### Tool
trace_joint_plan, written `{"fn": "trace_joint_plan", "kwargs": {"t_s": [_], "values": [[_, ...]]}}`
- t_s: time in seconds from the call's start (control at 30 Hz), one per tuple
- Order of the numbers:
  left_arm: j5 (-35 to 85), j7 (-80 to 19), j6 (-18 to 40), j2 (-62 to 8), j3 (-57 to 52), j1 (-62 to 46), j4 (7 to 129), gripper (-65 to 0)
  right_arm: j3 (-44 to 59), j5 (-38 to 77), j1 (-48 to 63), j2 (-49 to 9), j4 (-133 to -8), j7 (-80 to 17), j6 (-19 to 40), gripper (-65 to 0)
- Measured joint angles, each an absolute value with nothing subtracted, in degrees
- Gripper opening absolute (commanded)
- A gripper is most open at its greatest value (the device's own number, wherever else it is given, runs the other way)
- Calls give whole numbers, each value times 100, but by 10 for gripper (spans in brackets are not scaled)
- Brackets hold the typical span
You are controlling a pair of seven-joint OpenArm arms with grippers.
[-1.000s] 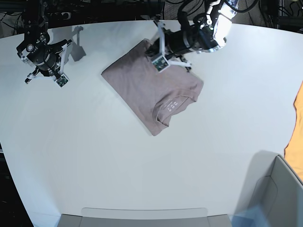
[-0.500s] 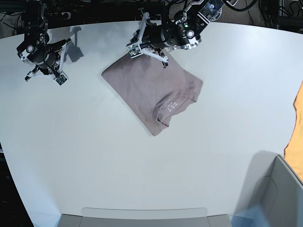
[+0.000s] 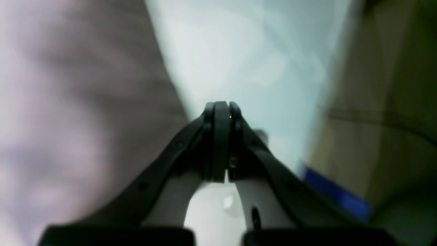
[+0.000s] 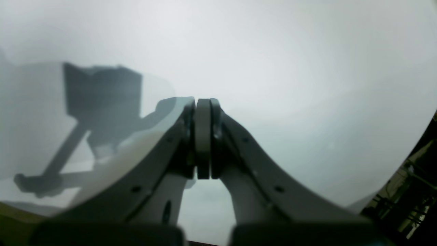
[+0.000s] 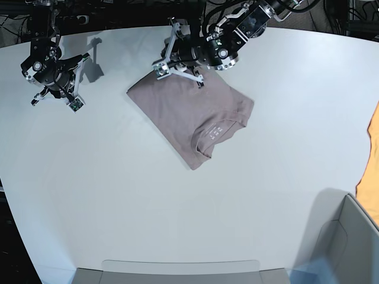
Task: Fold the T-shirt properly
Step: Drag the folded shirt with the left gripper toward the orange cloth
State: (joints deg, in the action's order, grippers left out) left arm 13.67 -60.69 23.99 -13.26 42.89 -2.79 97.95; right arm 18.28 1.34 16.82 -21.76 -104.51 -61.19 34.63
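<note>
The T-shirt (image 5: 189, 112) is dusty mauve and lies folded into a slanted rectangle at the table's far middle, its neck label facing up near the front right corner. My left gripper (image 5: 170, 41) hovers at the shirt's far edge, jaws pressed shut with nothing between them. The left wrist view shows that left gripper (image 3: 221, 109) over bare table, with the blurred T-shirt (image 3: 85, 85) to its left. My right gripper (image 5: 83, 61) sits at the far left, well away from the shirt. The right wrist view shows the right gripper (image 4: 203, 102) shut and empty above white table.
An orange cloth (image 5: 373, 160) hangs over the right table edge. A grey bin (image 5: 349, 236) stands at the front right corner and a flat grey tray (image 5: 177, 272) at the front edge. The table's far edge (image 3: 327, 112) runs close to the left gripper.
The left arm has swung leftward along the shirt's far edge, from its far right part to its far left part. The right arm has barely shifted. The shirt lies the same.
</note>
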Motion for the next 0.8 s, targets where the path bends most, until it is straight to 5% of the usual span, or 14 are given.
{"fn": "trace_joint_plan", "kwargs": {"t_s": [0.2,0.5,0.67,0.8], "values": [[1125,-6198,1883,-1671,2484,-733,10252,-650,1852,143,1712,-2169,-10451,-6123,3463,-650],[1313,-6141,1966,-1900,2383,-1111,11203,-650,1852,137,1721,-2156,-10451,-6128,3461,-650],[1208,-5524,1890,-1184,1522,-1046,11445,-650,1852,134,1699,-2154,-10451,-6128,3461,-650],[1282,-5245,1935,-840,1898,-489,10794,-650,1826,134,1723,-2143,-10451,-6128,3465,-650]]}}
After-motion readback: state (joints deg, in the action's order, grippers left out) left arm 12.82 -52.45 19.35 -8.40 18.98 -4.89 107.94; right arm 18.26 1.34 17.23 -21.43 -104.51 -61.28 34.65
